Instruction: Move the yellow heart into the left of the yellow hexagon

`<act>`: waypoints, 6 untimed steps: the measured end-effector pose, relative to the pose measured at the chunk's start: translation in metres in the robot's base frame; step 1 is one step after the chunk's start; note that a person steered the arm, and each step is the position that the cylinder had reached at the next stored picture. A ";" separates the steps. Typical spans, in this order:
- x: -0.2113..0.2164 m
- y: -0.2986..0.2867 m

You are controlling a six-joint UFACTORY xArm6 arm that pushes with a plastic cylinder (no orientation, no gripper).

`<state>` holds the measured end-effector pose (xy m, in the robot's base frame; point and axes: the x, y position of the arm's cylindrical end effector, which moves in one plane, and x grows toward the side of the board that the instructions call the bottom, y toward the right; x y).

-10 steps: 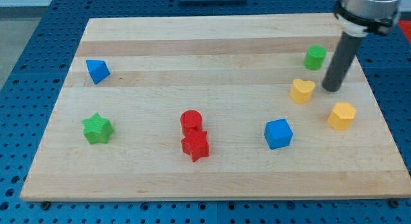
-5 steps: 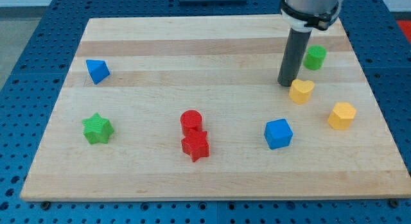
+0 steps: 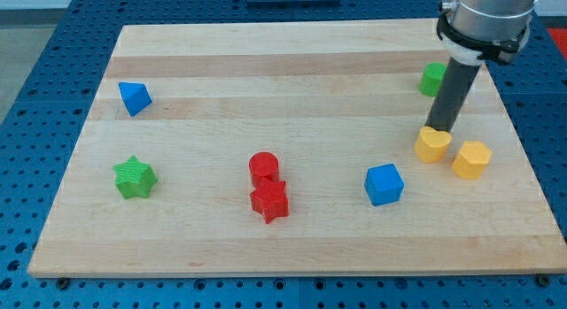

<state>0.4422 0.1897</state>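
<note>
The yellow heart [image 3: 432, 146] lies on the wooden board [image 3: 292, 88] at the view's right, just left of the yellow hexagon [image 3: 471, 159], with a small gap between them. My tip [image 3: 440, 129] stands right at the heart's top edge, touching or nearly touching it. The rod rises up and to the right from there, partly covering the green block [image 3: 431, 79].
A blue cube [image 3: 384, 184] lies left and below the heart. A red cylinder [image 3: 263, 167] and a red star [image 3: 269, 202] sit together at centre bottom. A green star [image 3: 135, 177] and a blue block [image 3: 134, 97] lie at the left.
My tip has swung from the heart's right, round over its top left, to its top edge. The heart has slid down and right, close to the hexagon's left side.
</note>
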 end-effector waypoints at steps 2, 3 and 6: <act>-0.001 -0.009; -0.007 -0.025; -0.007 -0.048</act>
